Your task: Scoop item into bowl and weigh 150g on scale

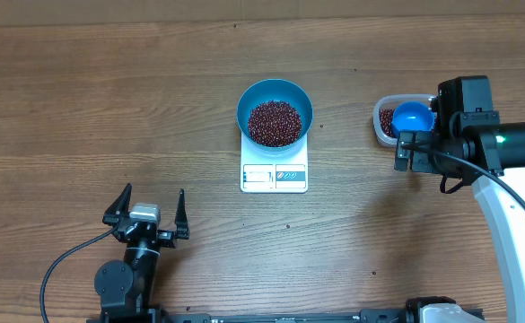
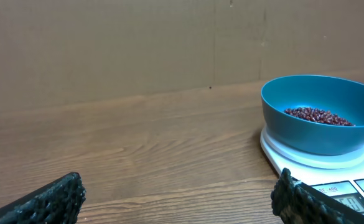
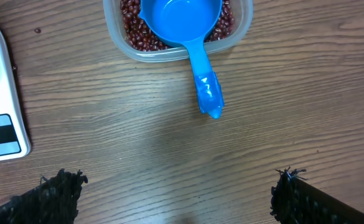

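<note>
- Wood table (image 1: 83, 90): bowl (image 1: 275, 88) of beans (image 1: 275, 123) sits on scale (image 1: 274, 176).
- Scoop (image 3: 182, 22) rests in bean tub (image 3: 169, 55).
- Left gripper (image 1: 153, 197), right gripper (image 3: 175, 186): both wide, empty.

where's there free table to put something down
Bare wood left of the scale and bowl, down to the left gripper. Also the whole far edge. A narrower gap lies between scale and tub. Crowded at the tub: scoop in it, right arm above.

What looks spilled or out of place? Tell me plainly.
A few stray beans lie on the table, outside the bowl and beside the scale. Nothing else stands out.
</note>
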Available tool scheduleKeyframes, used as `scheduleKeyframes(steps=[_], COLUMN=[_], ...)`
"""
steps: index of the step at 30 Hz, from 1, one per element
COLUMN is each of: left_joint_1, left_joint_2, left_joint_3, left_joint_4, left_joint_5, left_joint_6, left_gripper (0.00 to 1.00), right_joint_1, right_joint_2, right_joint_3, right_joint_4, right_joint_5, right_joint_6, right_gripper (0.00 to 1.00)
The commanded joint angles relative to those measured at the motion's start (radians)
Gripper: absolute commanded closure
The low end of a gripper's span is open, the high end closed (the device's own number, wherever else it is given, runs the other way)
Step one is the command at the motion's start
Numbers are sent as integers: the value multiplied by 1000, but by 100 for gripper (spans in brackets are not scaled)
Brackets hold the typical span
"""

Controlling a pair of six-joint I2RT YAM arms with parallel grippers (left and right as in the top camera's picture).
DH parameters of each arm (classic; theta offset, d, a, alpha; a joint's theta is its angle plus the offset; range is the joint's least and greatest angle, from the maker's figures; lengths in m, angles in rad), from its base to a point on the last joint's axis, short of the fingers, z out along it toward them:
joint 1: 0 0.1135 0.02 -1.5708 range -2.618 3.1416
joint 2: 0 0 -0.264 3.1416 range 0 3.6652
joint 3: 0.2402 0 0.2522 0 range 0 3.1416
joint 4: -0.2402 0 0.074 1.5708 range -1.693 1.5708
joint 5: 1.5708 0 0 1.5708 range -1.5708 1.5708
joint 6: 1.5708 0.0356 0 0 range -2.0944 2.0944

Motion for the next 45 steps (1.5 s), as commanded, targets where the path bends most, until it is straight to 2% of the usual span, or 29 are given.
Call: scheduleKeyframes(steps=[1,17,21,25,33,38,45], left_joint_1=[10,10,10,10,10,10,10], left_joint_2=[-11,-11,-11,-11,-11,-11,-11], left_joint_3=[-4,-4,-4,-4,-4,-4,-4], left_joint_4=[-2,-1,-1,-1,-2,-1,-2], left_joint_5=[-6,-6,-6,-6,-6,-6,-6], left_joint_6=[16,16,16,16,16,16,16], left_gripper=[0,1,1,0,0,0,1], right_joint_1=[5,5,4,4,4,4,9], right_joint_2=[-3,-8,-27,-78,-281,-459,-739], right_joint_3=[5,5,-5,-79,-431,-669,-1024], right_joint_4=[4,20,73,281,787,1056,1422], right_joint_5=[3,3,-97,-198,-347,-440,-451], right_joint_6=[-8,-8,-7,-4,-4,-4,-4], right_gripper=[0,0,0,0,0,0,0])
